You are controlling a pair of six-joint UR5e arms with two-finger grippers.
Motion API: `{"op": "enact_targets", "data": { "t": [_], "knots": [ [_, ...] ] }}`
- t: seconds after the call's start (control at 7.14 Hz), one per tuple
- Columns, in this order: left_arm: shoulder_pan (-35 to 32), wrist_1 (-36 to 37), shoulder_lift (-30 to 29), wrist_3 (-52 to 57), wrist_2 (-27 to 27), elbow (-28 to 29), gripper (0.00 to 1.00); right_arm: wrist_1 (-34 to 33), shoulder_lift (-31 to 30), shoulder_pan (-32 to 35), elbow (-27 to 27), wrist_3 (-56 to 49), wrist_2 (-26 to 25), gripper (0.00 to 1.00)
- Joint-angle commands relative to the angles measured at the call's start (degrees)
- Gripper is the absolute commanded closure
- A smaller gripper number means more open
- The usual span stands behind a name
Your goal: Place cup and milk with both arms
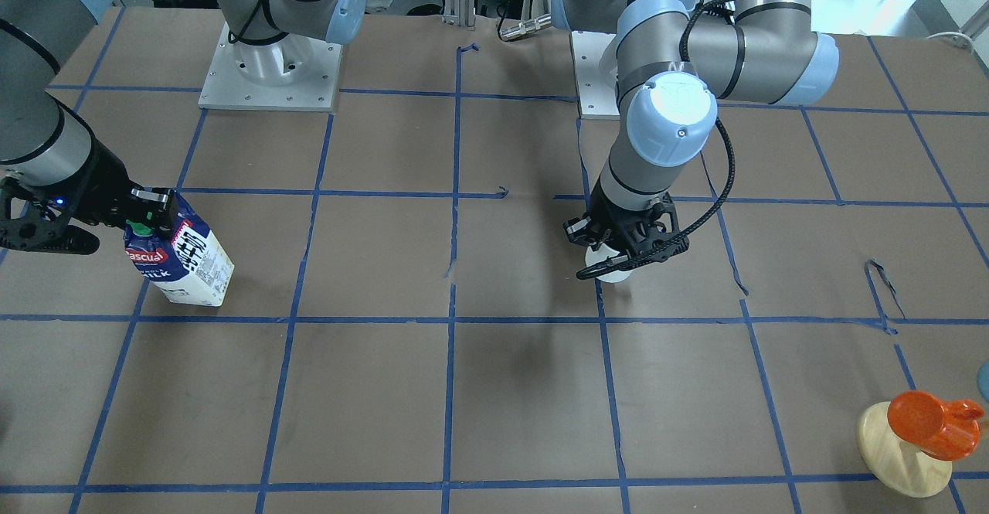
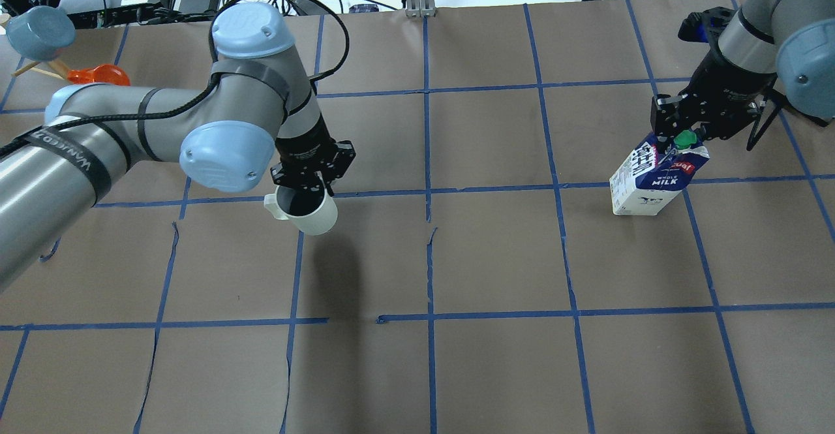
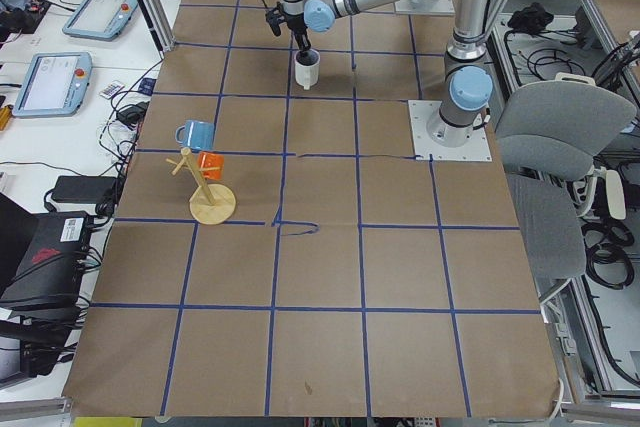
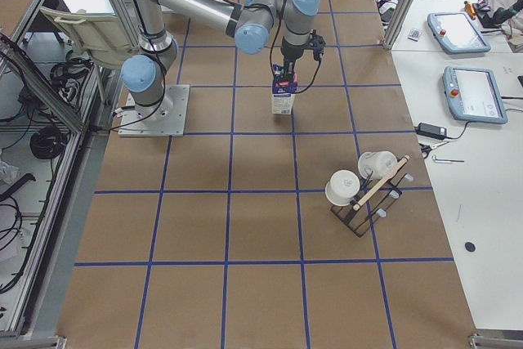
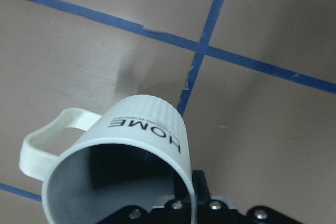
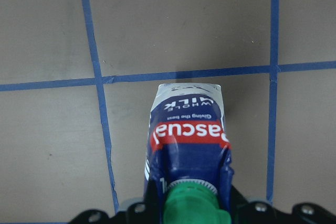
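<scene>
The white cup hangs from my left gripper, which is shut on its rim with one finger inside and one outside. The left wrist view shows the cup with "HOME" on its side and its handle to the left, over a blue tape crossing. It does not touch the table. In the front view the cup is mostly hidden under the gripper. The milk is held just above the table at the right. My right gripper is shut on its gable top beside the green cap.
A wooden mug stand with an orange mug and a blue mug stands at the far left corner. A rack with white cups is at the table's right end. The arm bases are at the robot's edge.
</scene>
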Motion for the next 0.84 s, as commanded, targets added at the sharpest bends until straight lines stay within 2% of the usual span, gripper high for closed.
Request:
{"op": "enact_targets", "data": {
  "t": [0.0, 0.42, 0.7],
  "knots": [
    [-5.18, -0.97, -4.59, -7.03, -0.71, 5.11, 1.0, 0.71, 0.13, 0.2, -0.34, 1.23, 1.35, 0.85],
    [-11.68, -0.97, -10.22, -16.42, -0.62, 12.75, 1.0, 0.54, 0.39, 3.53, -0.25, 6.15, 1.98, 0.85],
    [-14.58, -0.8, -13.29, -17.94, -0.54, 14.53, 1.0, 0.01, 0.57, 7.14, -0.07, 10.11, 1.36, 0.85]
  ]
}}
